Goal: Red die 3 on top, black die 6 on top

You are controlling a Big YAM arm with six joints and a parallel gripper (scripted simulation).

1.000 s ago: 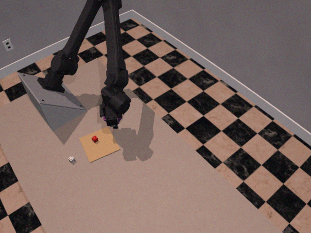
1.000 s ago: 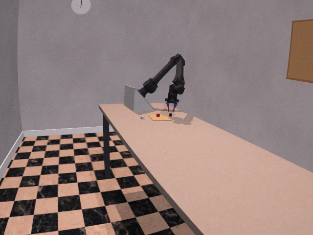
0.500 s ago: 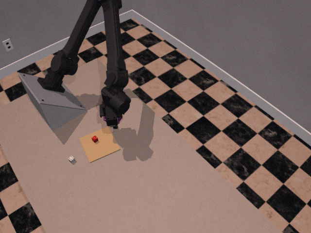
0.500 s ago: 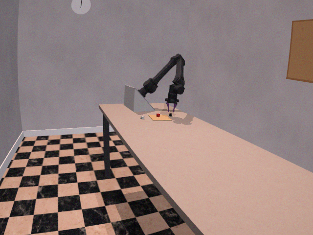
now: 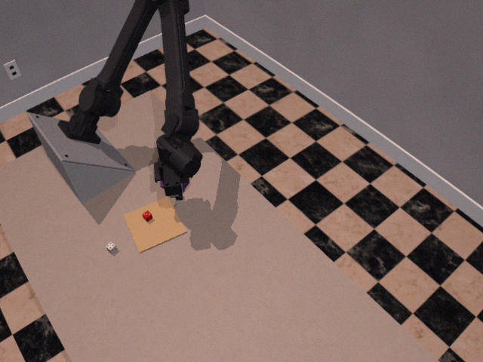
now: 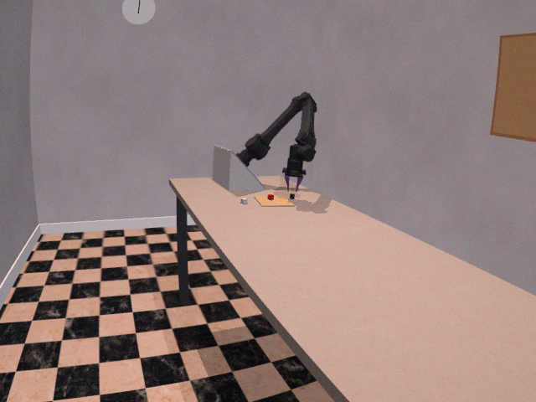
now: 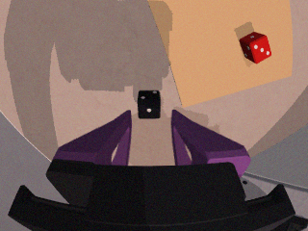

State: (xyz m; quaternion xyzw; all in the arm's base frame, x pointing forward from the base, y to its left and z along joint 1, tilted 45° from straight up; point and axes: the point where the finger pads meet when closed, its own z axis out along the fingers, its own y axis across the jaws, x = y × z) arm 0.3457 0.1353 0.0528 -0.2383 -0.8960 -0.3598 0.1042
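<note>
Black die [image 5: 179, 197] [image 6: 291, 196] [image 7: 149, 104], just beyond your partly open, unloaded gripper [image 5: 174, 193] [image 6: 291, 190] [image 7: 151, 116], looks light, rigid; pinch opposite side faces low.

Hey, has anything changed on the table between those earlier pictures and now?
Nothing visibly moved. The gripper stays open above the black die, and the red die, white die and mat look the same.
</note>
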